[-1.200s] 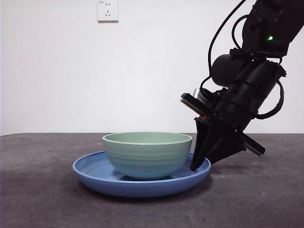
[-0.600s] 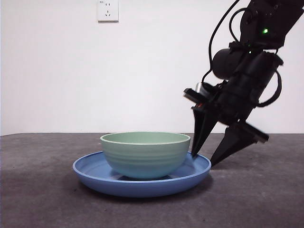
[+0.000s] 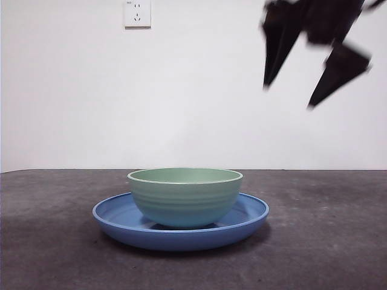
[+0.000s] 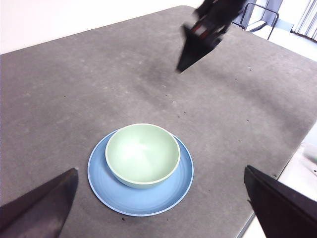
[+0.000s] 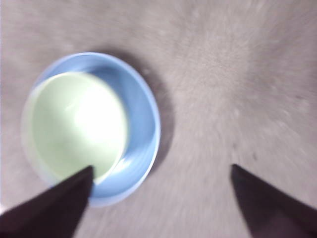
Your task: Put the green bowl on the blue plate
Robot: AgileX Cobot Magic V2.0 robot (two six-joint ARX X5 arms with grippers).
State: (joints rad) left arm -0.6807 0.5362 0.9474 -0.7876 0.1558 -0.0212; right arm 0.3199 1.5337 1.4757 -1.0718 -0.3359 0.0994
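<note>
The green bowl [image 3: 185, 196] is sitting upright inside the blue plate [image 3: 121, 225], a bit toward its 9 o'clock side, so the placing looks done. The right gripper [image 3: 289, 96] is hanging up at 1 o'clock, jaws spread apart and holding nothing, probably clearing out. The left gripper [image 4: 158, 203] is waiting high above, jaws wide too. The dark grey table [image 3: 48, 254] is running back to a white wall with a socket [image 3: 137, 12].

A pale mint-green bowl [image 3: 185, 196] with fine ridged bands and a lighter rim sits on a glossy medium-blue plate [image 3: 121, 222], on a speckled dark grey desk [image 3: 48, 254], before a white wall [image 3: 91, 96].
</note>
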